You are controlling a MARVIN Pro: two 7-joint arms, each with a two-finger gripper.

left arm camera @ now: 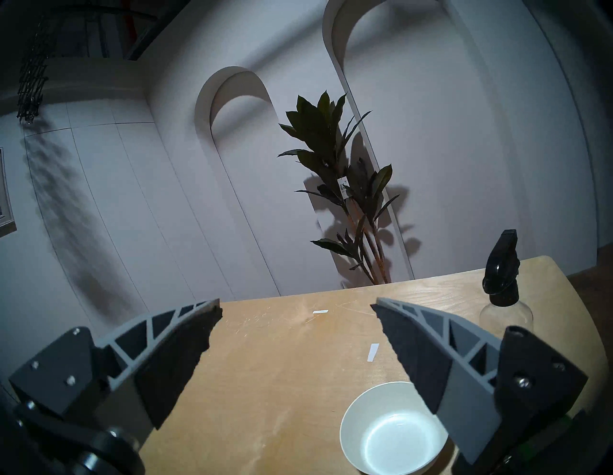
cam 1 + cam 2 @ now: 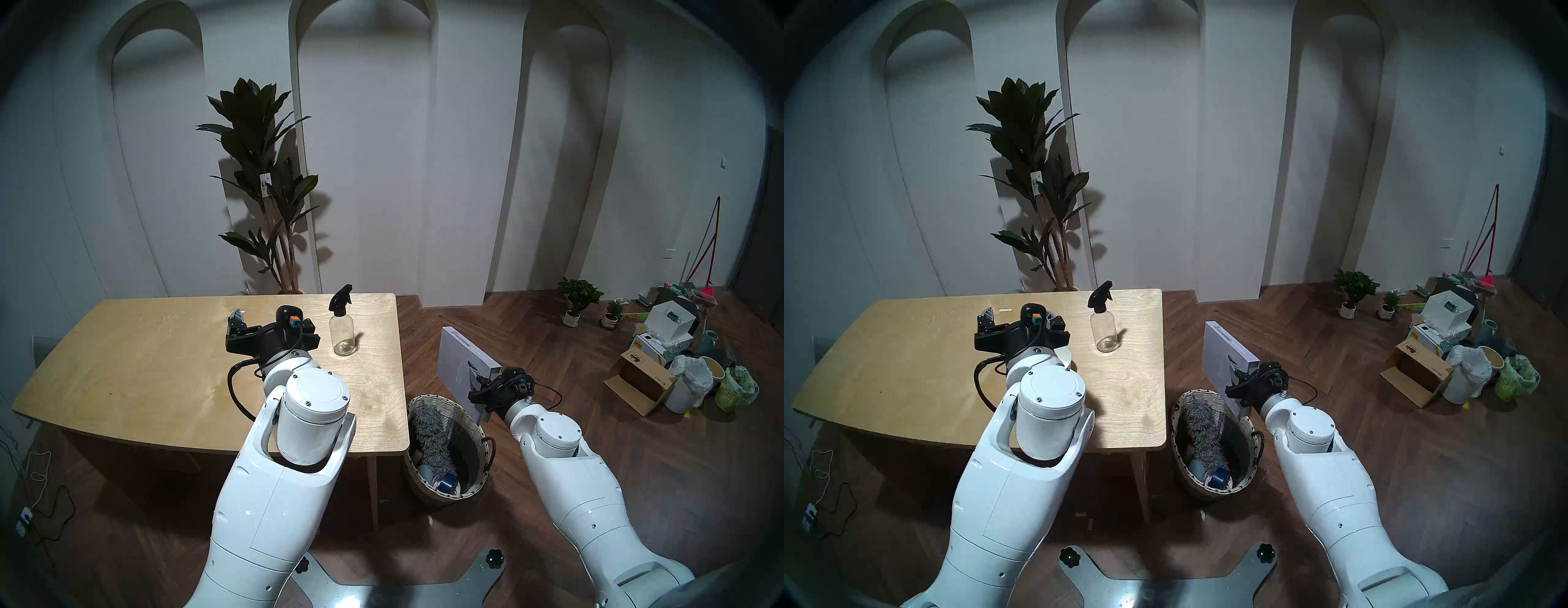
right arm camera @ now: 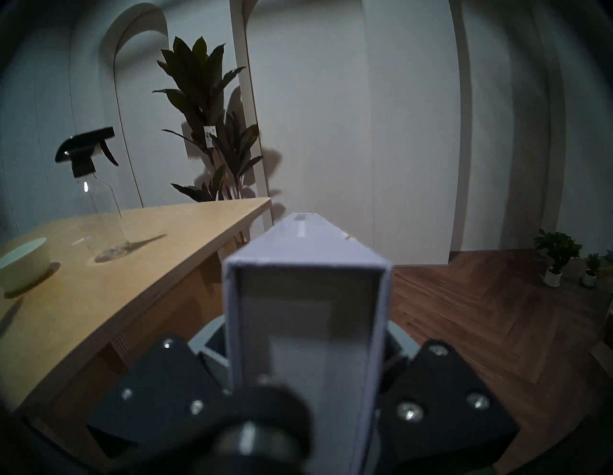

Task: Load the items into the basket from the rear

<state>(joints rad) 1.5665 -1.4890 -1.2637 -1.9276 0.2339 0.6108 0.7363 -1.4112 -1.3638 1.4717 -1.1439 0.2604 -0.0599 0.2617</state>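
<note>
The lavender box [image 2: 464, 361] is hanging on edge just above the far rim of the wicker basket [image 2: 475, 418], with the right gripper [image 2: 481, 392] clamping its near end. It is probably light and stiff, with smooth sides (slippery, I judge). The basket is holding a grey duster [image 2: 428, 437] already. The left gripper [image 1: 298, 318] is standing spread wide and empty over the counter [image 2: 148, 361], where the spray bottle [image 2: 343, 329] and bowl [image 1: 391, 431] are waiting.

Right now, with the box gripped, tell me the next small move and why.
Probably lower the box toward you into the basket. The right end effector holds it on edge, above and just beyond the basket's far rim. A duster fills the basket's left side, so aim right. The bottle and bowl wait on the table.
</note>
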